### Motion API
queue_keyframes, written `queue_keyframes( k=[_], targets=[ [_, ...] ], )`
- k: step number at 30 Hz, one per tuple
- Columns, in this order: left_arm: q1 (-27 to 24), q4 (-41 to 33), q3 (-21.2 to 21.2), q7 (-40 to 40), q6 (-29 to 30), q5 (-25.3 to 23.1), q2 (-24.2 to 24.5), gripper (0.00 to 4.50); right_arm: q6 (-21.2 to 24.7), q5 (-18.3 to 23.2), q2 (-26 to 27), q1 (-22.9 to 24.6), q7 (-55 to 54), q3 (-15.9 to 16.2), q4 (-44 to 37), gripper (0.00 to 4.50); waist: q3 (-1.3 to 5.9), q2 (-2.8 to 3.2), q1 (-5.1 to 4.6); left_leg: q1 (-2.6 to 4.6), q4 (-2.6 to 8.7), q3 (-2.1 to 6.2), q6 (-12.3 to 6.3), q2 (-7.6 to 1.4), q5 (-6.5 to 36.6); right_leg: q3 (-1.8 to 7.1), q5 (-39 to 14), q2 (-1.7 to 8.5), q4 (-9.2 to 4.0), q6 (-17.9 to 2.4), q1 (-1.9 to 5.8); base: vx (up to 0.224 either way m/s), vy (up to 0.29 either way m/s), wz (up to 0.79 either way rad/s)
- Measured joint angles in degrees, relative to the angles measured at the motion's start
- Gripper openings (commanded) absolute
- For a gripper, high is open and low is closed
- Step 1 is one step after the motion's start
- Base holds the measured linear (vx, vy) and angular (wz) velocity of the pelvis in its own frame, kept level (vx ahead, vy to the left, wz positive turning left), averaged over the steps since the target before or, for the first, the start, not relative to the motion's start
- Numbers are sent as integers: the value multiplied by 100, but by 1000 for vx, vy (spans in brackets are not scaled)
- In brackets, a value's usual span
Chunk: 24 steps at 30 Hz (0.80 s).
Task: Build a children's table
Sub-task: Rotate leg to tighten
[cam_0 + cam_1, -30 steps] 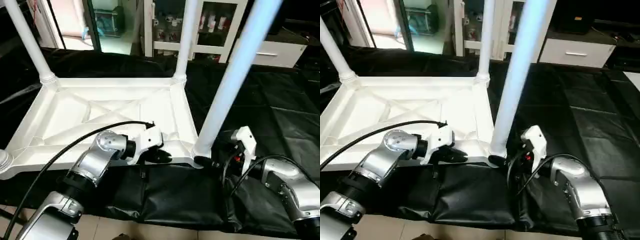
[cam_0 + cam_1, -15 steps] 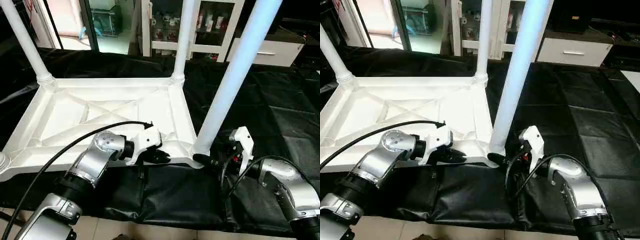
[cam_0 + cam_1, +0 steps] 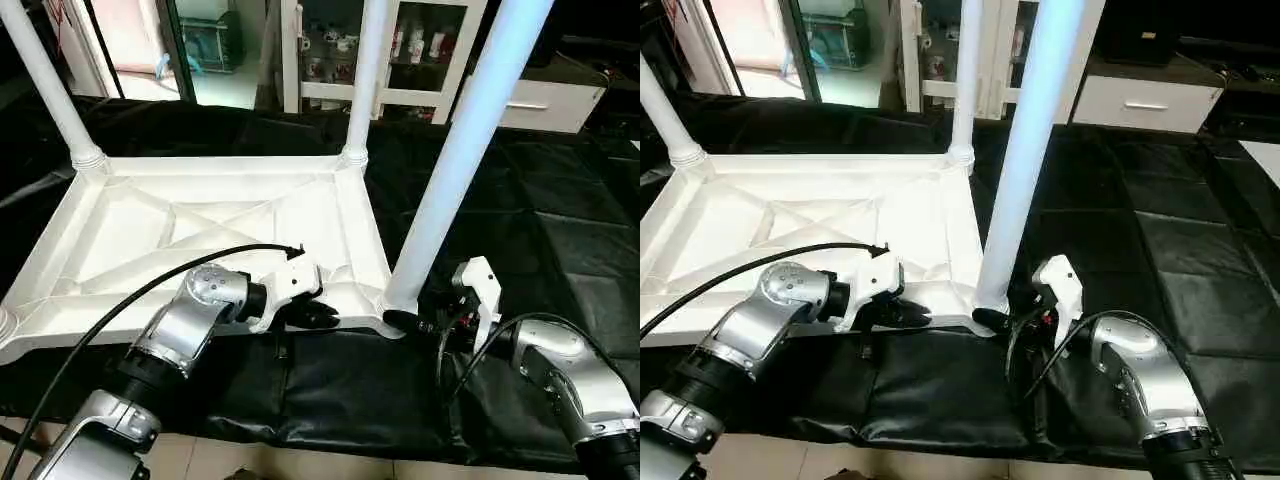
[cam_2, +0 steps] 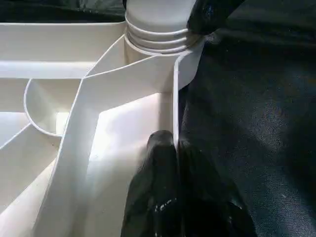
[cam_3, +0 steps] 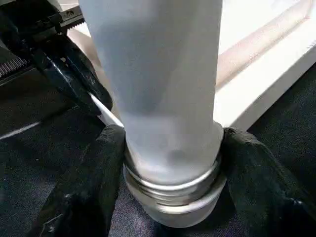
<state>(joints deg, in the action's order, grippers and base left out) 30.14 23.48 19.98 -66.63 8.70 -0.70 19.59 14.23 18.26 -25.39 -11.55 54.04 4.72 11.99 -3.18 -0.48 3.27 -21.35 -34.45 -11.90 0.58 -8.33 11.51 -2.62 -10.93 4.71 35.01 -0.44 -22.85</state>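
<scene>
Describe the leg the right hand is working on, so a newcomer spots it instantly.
On the black-sheeted work table lies the upturned white table top, legs rising from its corners. Take the leg at the near corner beside the right hand: closest and thickest-looking, with black fingers flanking its base.

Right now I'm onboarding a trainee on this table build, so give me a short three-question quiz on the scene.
1. True or false: the table top lies with its ribbed underside up.
2. The left end effector is shut on: A) a leg, B) the top's near rim, C) the black sheet.
3. What does the right end effector bracket with its two fingers?

Key:
1. True.
2. B.
3. The base of the near right leg, just above its threaded collar, at the corner socket.
</scene>
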Motion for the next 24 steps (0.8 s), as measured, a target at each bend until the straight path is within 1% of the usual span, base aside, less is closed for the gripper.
queue_keyframes(
  k=[2, 5, 7, 9, 10, 11, 12, 15, 17, 19, 24],
  targets=[
    [0, 1, -1, 26, 9, -10, 0, 0, -6, -19, 30, 0, -59, -1, 1, 266, 0, -2, -4, 2, 0, 0, 0, 0, 0, 0, 1, 0, 1, -1, 1, 0, 0, 0],
    [112, 151, -37, 406, 210, -127, -165, 0, 5, -160, 401, -30, -855, -82, 62, 266, 11, -39, -35, 19, -2, 0, 1, 0, -1, 1, 3, 0, 6, -5, 12, 0, 0, 0],
    [312, 390, -53, 833, 416, -224, -441, 0, 82, -259, 702, -161, -1527, -221, 191, 265, 7, -50, -56, 20, -8, 0, 2, 1, -2, 3, 5, 0, -4, -8, 18, 0, 0, 0],
    [666, 869, -75, 1430, 658, -372, -888, 0, 194, -421, 1122, -380, -2524, -440, 380, 265, 5, -60, -55, 12, -20, 0, 2, 4, -2, 8, 1, 1, -9, -1, 16, 0, 0, 0],
    [718, 947, -85, 1590, 720, -378, -992, 0, 209, -444, 1157, -423, -2746, -448, 404, 265, 5, -60, -49, 8, -20, -1, 2, 6, -2, 7, 0, 6, -14, -1, 16, 0, 0, 0],
    [791, 1051, -86, 1731, 799, -387, -1127, 0, 208, -459, 1204, -429, -2946, -478, 422, 265, 5, -60, -29, 10, -21, -1, 2, 8, -2, 6, 2, 9, -16, -2, 21, 0, 0, 0],
    [939, 1251, -104, 1979, 899, -406, -1315, 0, 199, -529, 1397, -498, -3329, -583, 494, 265, 5, -60, -8, 10, -25, -2, 2, 10, -2, 8, 3, 10, -16, -5, 25, 0, 0, 0],
    [1213, 1613, -124, 2513, 1068, -467, -1682, 0, 178, -706, 1787, -700, -4226, -753, 660, 265, 5, -59, 27, 2, -23, -3, 1, 21, -2, 6, 17, 21, -16, -27, 20, 0, 0, 0],
    [1308, 1757, -126, 2678, 1075, -492, -1837, 0, 125, -791, 1882, -741, -4505, -762, 695, 265, 5, -59, 42, -1, -22, -3, -2, 27, -1, 2, 18, 29, -15, -26, 20, 0, 0, 0],
    [1409, 1881, -129, 2831, 1073, -577, -1959, 0, 54, -984, 1959, -827, -4716, -752, 752, 265, 5, -59, 44, -7, -18, -3, -13, 32, 6, 0, 17, 34, -15, -23, 17, 0, 0, 0],
    [1448, 1925, -91, 2814, 963, -588, -1983, 0, -203, -989, 1885, -762, -4613, -752, 773, 265, 5, -58, 75, -27, -16, -4, -38, 32, 16, -9, 9, 40, -17, -10, 0, 0, 0, 0]
  ],
)
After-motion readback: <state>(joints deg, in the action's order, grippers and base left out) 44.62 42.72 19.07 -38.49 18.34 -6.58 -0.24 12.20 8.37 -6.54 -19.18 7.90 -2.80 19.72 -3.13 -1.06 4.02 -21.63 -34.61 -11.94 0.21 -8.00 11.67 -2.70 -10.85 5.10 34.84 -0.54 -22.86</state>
